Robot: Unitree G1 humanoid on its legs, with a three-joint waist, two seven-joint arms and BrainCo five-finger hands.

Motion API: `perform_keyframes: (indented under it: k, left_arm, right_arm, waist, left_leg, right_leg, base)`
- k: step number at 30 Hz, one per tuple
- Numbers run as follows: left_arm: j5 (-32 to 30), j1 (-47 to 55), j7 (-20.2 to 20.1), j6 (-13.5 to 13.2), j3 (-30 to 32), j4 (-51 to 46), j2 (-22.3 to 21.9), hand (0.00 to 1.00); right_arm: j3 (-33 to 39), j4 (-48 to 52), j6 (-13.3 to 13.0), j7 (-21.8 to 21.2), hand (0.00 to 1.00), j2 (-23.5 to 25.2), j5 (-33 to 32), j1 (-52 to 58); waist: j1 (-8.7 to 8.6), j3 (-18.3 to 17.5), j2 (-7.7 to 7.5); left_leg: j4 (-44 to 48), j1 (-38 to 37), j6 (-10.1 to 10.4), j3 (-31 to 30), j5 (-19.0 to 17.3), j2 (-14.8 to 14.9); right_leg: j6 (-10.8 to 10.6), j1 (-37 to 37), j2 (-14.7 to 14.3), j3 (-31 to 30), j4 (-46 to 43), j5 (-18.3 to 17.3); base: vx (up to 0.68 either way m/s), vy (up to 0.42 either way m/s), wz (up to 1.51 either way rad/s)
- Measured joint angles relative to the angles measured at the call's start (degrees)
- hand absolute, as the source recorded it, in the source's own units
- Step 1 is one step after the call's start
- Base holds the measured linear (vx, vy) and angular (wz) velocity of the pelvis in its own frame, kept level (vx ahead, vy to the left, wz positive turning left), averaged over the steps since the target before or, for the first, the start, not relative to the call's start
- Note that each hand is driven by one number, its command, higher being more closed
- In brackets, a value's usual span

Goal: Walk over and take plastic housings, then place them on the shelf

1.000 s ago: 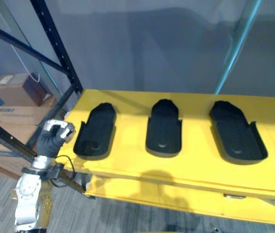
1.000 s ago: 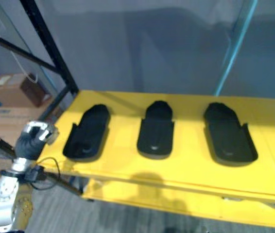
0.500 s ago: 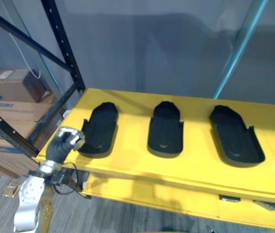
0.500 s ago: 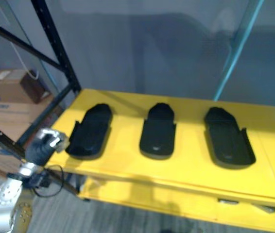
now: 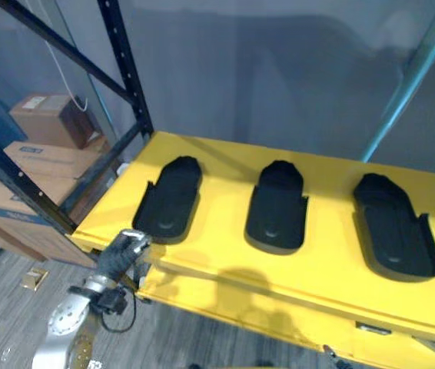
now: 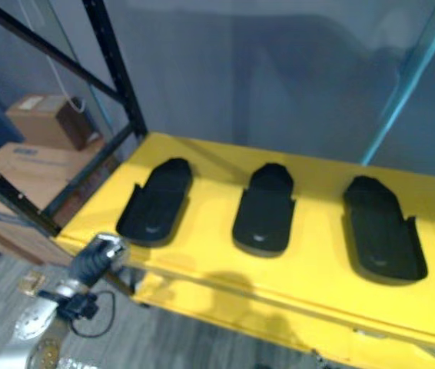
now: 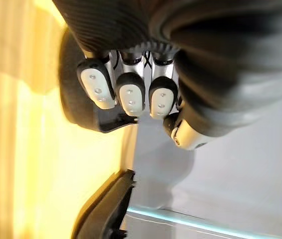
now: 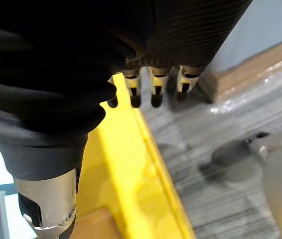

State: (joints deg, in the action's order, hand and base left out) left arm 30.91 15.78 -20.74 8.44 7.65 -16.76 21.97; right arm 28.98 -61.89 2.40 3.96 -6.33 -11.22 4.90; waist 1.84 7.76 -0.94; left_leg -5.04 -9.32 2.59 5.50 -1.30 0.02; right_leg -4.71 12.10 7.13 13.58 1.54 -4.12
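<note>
Three black plastic housings [image 5: 277,207] lie untaken on the yellow shelf [image 5: 217,257]; left robot hand [image 5: 120,251] curled, empty, at its front-left corner.

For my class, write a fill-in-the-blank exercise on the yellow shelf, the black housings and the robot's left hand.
1. ___ black plastic housings lie in a row on the yellow shelf.
2. The left hand is closest to the ___ housing of the row.
3. Its curled fingers hold ___.
4. Cardboard boxes stand to the shelf's ___.
Missing words: three; left; nothing; left.
</note>
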Motion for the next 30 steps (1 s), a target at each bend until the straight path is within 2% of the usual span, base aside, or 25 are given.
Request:
perform_keyframes:
  k: [12, 30]
  left_arm:
    - [-0.03, 0.00, 3.24, 2.98, -0.08, 0.19, 0.12, 1.00]
    - [-0.07, -0.71, 4.91, 4.25, 0.05, 3.69, 0.17, 1.00]
  right_arm:
    - [0.02, -0.35, 0.03, -0.08, 0.00, -0.02, 0.02, -0.13]
    - [0.62, -0.32, 0.01, -0.07, 0.00, -0.04, 0.17, 0.09]
  waist:
    - [-0.18, 1.05, 0.17]
    - [-0.53, 1.26, 0.39]
  left_leg:
    - [-0.01, -0.12, 0.03, 0.55, 0.01, 0.18]
    - [-0.02, -0.53, 0.05, 1.28, -0.02, 0.24]
  right_leg:
    - [0.06, 0.05, -0.07, -0.11, 0.00, -0.02]
    - [0.08, 0.04, -0.15, -0.84, 0.01, -0.03]
  base:
    - [0.00, 0.000, 0.00]
    - [0.00, 0.001, -0.02]
